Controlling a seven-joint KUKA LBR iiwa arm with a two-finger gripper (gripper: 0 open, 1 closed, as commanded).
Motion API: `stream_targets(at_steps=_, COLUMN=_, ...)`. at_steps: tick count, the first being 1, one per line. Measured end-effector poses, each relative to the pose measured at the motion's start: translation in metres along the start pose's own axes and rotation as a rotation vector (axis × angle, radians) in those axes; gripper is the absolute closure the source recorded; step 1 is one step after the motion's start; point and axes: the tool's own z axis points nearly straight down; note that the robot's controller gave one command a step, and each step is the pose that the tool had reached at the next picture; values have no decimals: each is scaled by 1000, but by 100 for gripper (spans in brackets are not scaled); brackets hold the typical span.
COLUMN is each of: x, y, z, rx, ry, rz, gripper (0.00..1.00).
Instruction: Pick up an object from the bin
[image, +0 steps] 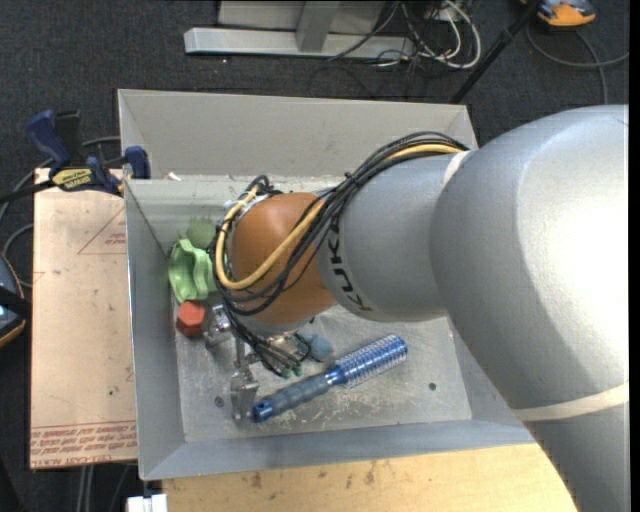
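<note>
claw (241, 398) is hanging low at lower left of the bin (155, 340) | open or closed: cannot tell | blue brush (335, 375) is lying just beside it, slanted | advice: centre across the brush handle before closing, staying off red block (190, 318)

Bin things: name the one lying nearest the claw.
The blue brush: its handle end lies right beside the claw. The red block and green cloth lie farther off, at the left.
</note>
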Motion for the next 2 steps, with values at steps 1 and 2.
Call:
stream_targets(at_steps=1, x=56, y=-52, z=-25, rx=0, ry=11, rz=-455, gripper=0)
stream_targets(at_steps=2, x=52, y=-110, z=-59, rx=1, ry=6, rz=-784, gripper=0)
